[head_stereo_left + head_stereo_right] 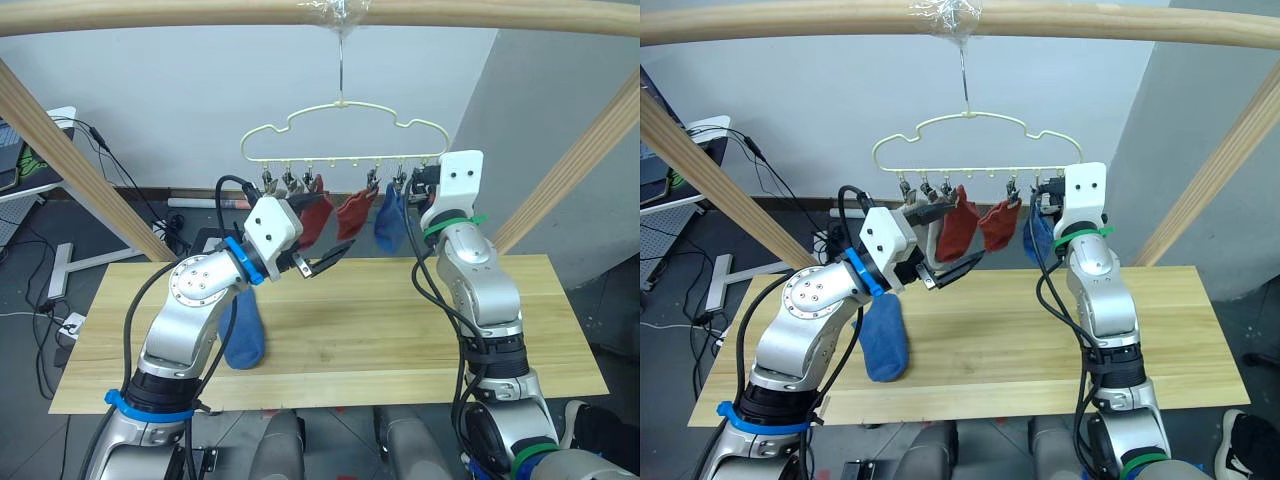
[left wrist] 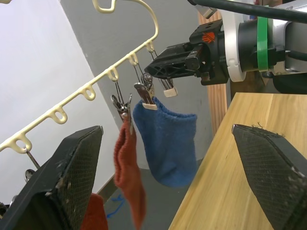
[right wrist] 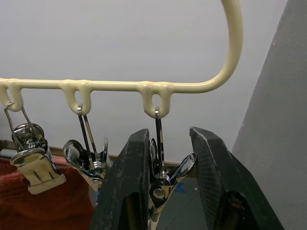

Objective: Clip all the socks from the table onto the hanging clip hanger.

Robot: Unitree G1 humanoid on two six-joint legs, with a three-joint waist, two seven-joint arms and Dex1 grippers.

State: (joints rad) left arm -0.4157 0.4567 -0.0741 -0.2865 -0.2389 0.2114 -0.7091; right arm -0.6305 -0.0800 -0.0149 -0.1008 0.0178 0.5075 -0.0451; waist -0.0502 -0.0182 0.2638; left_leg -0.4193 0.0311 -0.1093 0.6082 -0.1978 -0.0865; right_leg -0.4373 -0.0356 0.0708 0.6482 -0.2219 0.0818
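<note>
My fingers (image 2: 72,177) are black. The clip hanger (image 1: 343,130) is pale yellow wire with silvery metal clips (image 3: 160,184). On it hang 2 rust-red socks (image 1: 335,213) and 1 blue sock (image 2: 168,143). Another blue sock (image 1: 243,330) lies on the light wooden desk (image 1: 400,330), plain planks with faint grain.
</note>
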